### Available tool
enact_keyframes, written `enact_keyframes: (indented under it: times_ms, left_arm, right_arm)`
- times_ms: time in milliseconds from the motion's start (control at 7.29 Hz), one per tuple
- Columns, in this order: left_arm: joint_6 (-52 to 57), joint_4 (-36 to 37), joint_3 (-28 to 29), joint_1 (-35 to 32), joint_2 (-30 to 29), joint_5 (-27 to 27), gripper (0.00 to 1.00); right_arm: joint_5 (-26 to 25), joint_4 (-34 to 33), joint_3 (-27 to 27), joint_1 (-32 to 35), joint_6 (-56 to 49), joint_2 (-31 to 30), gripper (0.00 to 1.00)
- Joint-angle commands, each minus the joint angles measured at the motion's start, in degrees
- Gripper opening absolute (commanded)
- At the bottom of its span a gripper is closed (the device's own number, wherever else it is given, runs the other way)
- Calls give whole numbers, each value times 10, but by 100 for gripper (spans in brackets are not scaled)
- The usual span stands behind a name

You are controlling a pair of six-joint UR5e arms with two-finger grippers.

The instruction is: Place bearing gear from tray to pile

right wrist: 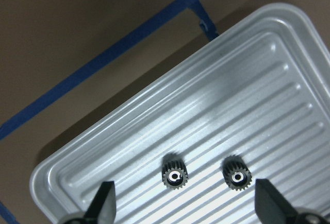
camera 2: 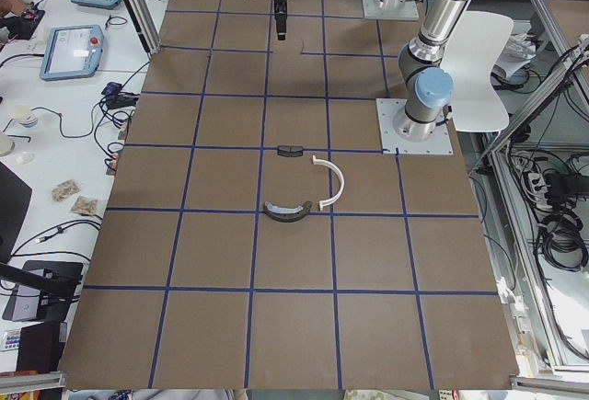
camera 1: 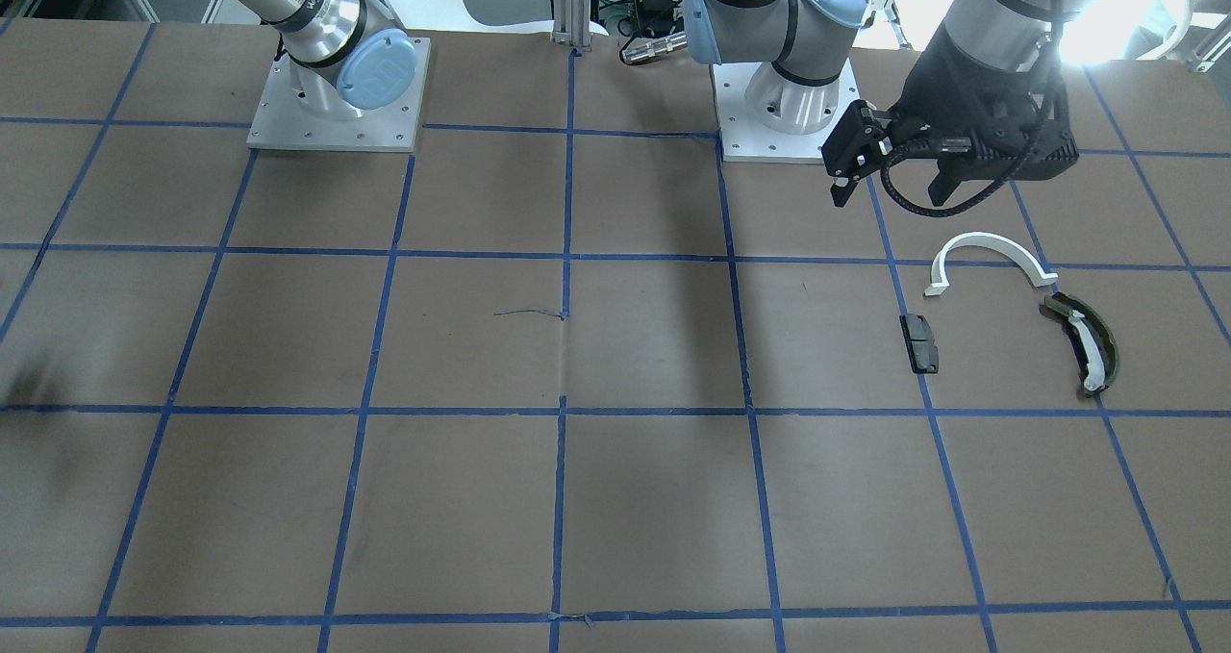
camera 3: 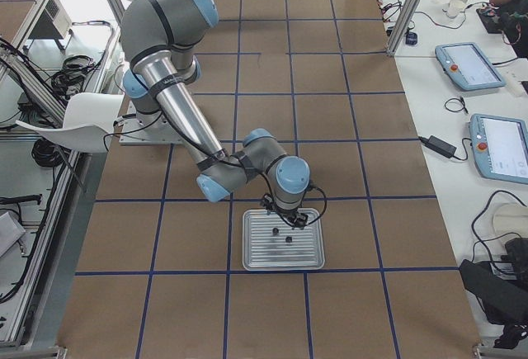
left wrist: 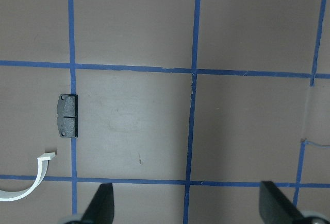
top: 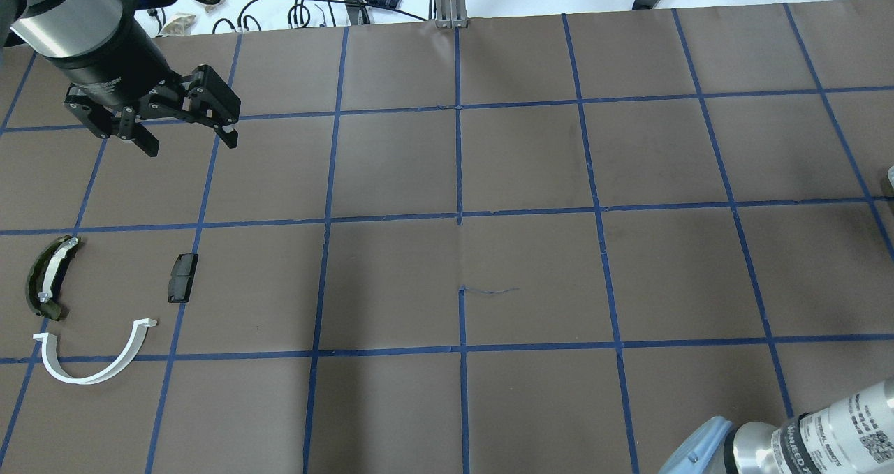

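Dark metal, finely toothed and small, the two bearing gears (right wrist: 174,174) (right wrist: 237,174) stand on end on the ribbed floor of a silver tray (right wrist: 268,80), each with a bright bore facing up. They sit side by side, near each other but apart, near the middle of the tray.

In the right wrist view the right end effector (right wrist: 185,203) hangs over them with its fingers (right wrist: 105,202) spread wide and holding nothing. Both gears lie within the span between the fingertips, touched by neither. From the bench's right end, the tray (camera 3: 307,253) rests on the brown, blue-taped bench (camera 3: 346,169) directly under that end effector.

The pile lies well away, at the opposite end of the bench: a white half-ring arc (top: 84,380), an olive-green curved piece with a white insert (top: 43,278) and a small black rectangular block (top: 183,277), all loose and apart from one another.

The left end effector (top: 190,144) hovers near them, clear of the bench, its fingers also apart and empty.
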Motion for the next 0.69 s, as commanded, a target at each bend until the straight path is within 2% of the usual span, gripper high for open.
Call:
enact_keyframes:
  times_ms: [0,137,411,549]
  left_arm:
    - [0,0,0,0,0,-2,100]
    - [0,1,0,0,0,-2,100]
    - [0,0,0,0,0,-2,100]
    - [0,0,0,-1,0,-3,100]
  right_arm:
    - [16,-7,1,-16,73,21,92]
    - [16,-8,3,-16,79,32,91]
    - [16,-17,8,-16,76,39,78]
    - [16,-18,13,-16,80,39,68]
